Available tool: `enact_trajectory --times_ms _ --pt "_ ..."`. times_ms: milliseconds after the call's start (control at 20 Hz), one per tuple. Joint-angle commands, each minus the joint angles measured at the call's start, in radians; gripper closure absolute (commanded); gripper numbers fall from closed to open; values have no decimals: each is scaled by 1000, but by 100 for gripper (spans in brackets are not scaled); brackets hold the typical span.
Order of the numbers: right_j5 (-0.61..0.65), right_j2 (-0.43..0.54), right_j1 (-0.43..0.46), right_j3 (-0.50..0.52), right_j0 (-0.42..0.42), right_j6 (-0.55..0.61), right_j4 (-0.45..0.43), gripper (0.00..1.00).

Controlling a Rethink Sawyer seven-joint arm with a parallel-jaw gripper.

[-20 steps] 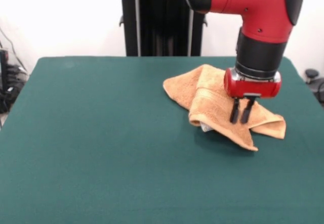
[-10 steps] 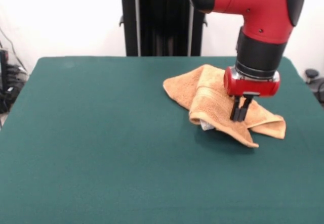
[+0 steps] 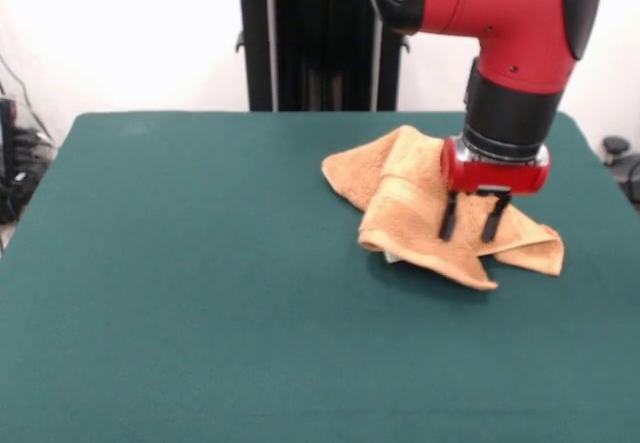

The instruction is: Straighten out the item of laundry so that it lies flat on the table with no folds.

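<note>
The item of laundry, an orange-tan towel (image 3: 398, 195), lies crumpled on the right half of the green table (image 3: 190, 273). It is folded over itself, with a thick roll at its front-left and a flap pointing right. My gripper (image 3: 470, 231) hangs from the red arm over the towel's right part. It is open, with the two black fingers (image 3: 448, 219) spread apart and their tips at the cloth's surface. Nothing is held between them. The arm hides part of the towel's far right side.
The table's right edge runs close to the towel's right flap. Dark cables and gear (image 3: 14, 163) sit off the table's left side, and a small black object (image 3: 616, 148) stands beyond the right edge.
The fingers closed on the cloth half a second ago and now stand spread wide. The towel's front roll has shifted slightly left and its front tip has drawn back.
</note>
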Motion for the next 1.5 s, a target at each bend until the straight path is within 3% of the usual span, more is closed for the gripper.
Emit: enact_trajectory --times_ms 50,600,1050,1300,1350,1500 --pt "88 18 47 56 42 191 40 0" --pt "16 76 92 86 3 191 69 0" --pt "-254 71 223 48 15 216 38 0" --pt "-265 42 232 39 40 210 45 0" --pt "-271 38 233 38 44 208 46 100" --pt "-274 30 236 36 52 218 53 100"
